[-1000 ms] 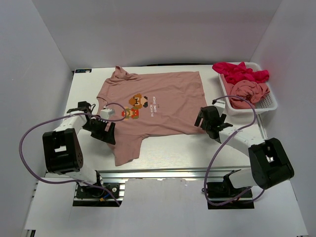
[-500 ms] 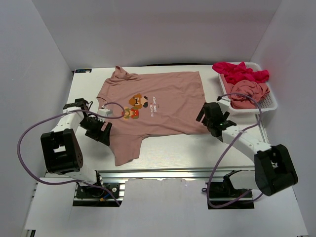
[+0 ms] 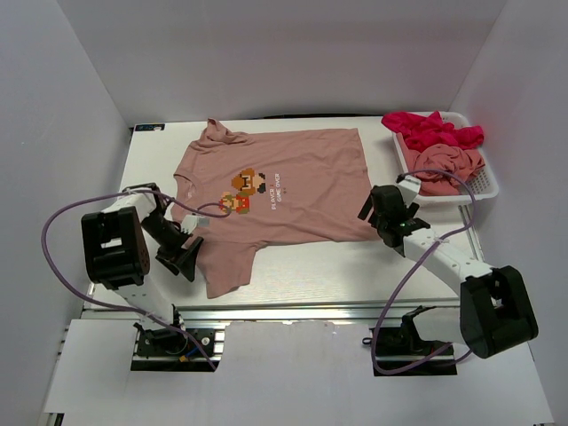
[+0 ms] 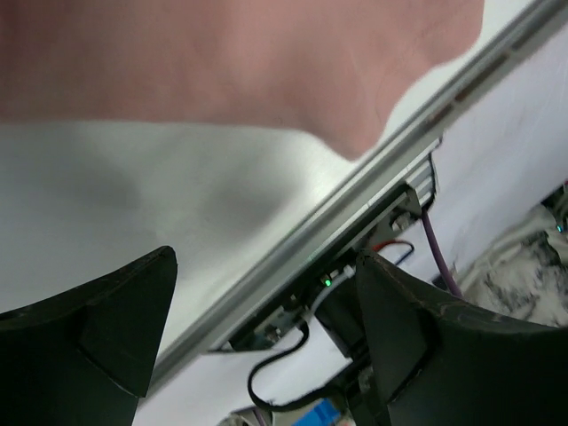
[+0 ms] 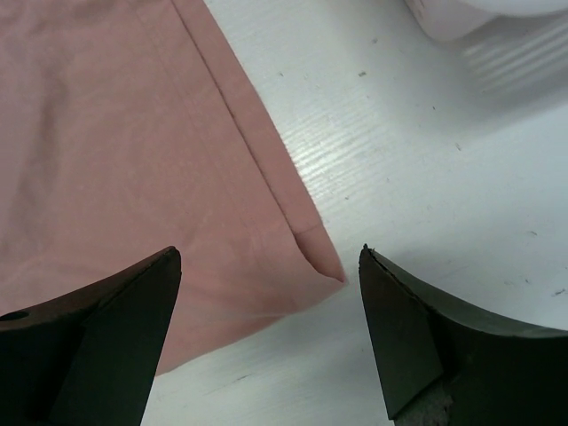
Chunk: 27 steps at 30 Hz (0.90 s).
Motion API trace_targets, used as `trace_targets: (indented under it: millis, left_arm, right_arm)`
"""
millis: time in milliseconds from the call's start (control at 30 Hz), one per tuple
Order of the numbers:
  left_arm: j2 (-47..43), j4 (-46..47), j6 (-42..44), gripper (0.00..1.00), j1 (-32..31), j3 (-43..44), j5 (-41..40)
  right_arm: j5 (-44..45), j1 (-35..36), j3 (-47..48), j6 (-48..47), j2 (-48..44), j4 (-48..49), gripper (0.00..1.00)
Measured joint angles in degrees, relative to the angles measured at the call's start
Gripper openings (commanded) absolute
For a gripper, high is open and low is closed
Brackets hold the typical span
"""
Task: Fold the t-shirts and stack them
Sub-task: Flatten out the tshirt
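Saw a white tabletop (image 3: 337,266) between grey walls (image 3: 266,62). Found a dusty salmon-pink cotton t-shirt with pixel-art print (image 3: 293,195) spread flat at centre. Found the left gripper (image 3: 186,248) at 8 o'clock beside its sleeve (image 3: 226,266), jaws apart and empty; the right gripper (image 5: 266,253) at 4 o'clock over its hem corner (image 5: 324,266), likewise. Found a bright magenta-red t-shirt (image 3: 435,129) and a crumpled salmon-pink t-shirt (image 3: 448,164) in a white mesh basket (image 3: 486,188) at 2 o'clock.

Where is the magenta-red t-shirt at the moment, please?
In the top view, the magenta-red t-shirt lies at the far end of the white basket, at the far right of the table, behind a crumpled pink t-shirt.
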Motion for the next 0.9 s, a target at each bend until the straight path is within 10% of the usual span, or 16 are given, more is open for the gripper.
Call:
trace_targets:
  millis: [467, 900]
  left_arm:
    - [-3.3, 2.3, -4.9, 0.89, -0.3, 0.0, 4.0]
    - [-34.2, 46.1, -30.4, 0.82, -14.5, -20.6, -5.0]
  right_arm:
    - [-1.8, -0.9, -1.9, 0.3, 5.8, 0.8, 0.83]
    - [-16.9, -0.1, -6.3, -6.9, -3.7, 8.6, 0.83]
